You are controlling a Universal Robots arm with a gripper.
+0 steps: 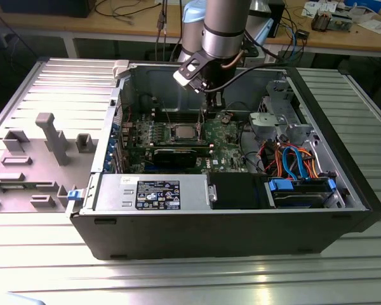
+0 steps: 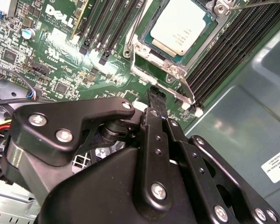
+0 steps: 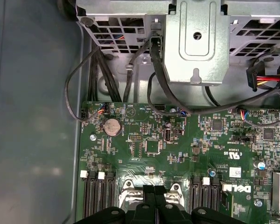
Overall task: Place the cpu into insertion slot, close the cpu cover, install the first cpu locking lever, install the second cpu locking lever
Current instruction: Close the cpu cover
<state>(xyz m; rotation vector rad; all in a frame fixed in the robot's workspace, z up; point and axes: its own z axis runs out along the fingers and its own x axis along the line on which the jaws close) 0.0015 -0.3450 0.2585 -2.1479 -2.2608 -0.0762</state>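
The cpu (image 2: 183, 25) shows its silver-grey top, lying flat in the insertion slot (image 1: 182, 133) on the green board. The cpu cover (image 2: 151, 50), a thin metal frame, stands open beside the chip. A thin wire locking lever (image 2: 177, 88) stands up at the socket's far side, and another wire lever (image 2: 141, 18) runs along its side. My gripper (image 2: 157, 96) hovers just off the cover's edge with its black fingers (image 3: 149, 201) together and nothing between them. In the exterior view my gripper (image 1: 210, 107) hangs over the board, a little towards the exterior view's right of the socket.
Long black memory slots (image 2: 224, 51) flank the socket on both sides. A metal drive cage (image 3: 196, 42) with black cables stands beyond the board. The case's grey power supply (image 1: 152, 192) and blue-tabbed drive bay (image 1: 301, 190) sit along the front wall.
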